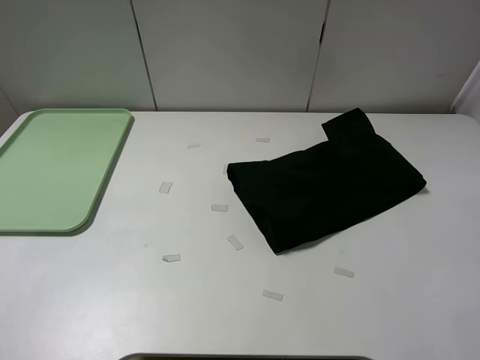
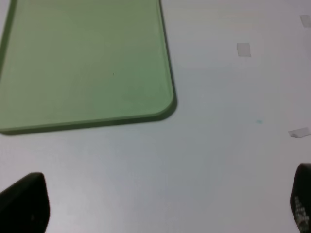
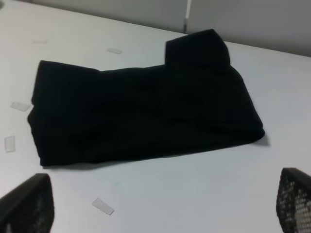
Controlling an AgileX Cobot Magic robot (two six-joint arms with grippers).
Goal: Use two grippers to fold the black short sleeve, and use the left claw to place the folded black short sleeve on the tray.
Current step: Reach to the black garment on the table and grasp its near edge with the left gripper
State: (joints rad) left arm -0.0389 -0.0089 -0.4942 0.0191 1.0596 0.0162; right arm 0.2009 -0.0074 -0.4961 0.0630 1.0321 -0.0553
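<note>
Black short sleeve: I am finding the black short sleeve (image 1: 327, 189) lying right of centre on the white table (image 1: 420, 307), well apart from the tray. It is sitting as a thick, slanted oblong with one flap (image 1: 349, 122) poking out at its far end (a sleeve, I judge). No lettering is showing, so the print is probably facing inward or down.
Fold stage: I am judging the folding to be largely done, since the cloth is lying in stacked layers with a clean near edge. What remains is the carry to the tray.
Right claw: the right gripper (image 3: 160, 204) is standing wide, gripping nothing. It is hovering over bare table just near the bundle's near edge, apart from the cloth, which leaves the bundle free.
Left claw: the left claw (image 2: 163, 204) is also spread wide and holding nothing. It is hanging over bare table beside a rounded corner of the tray, nowhere near the cloth it is meant to carry.
Tray: the tray (image 1: 45, 221) is waiting at the far left, bare green inside.
Tape strips: small pale tape strips (image 1: 166, 187) are dotting the table between tray and bundle (placement marks, I suppose).
Arms: neither arm is showing in the high view.
Next move: I am expecting a reach across the middle with the left claw, pinching every layer at once so nothing unfolds.
</note>
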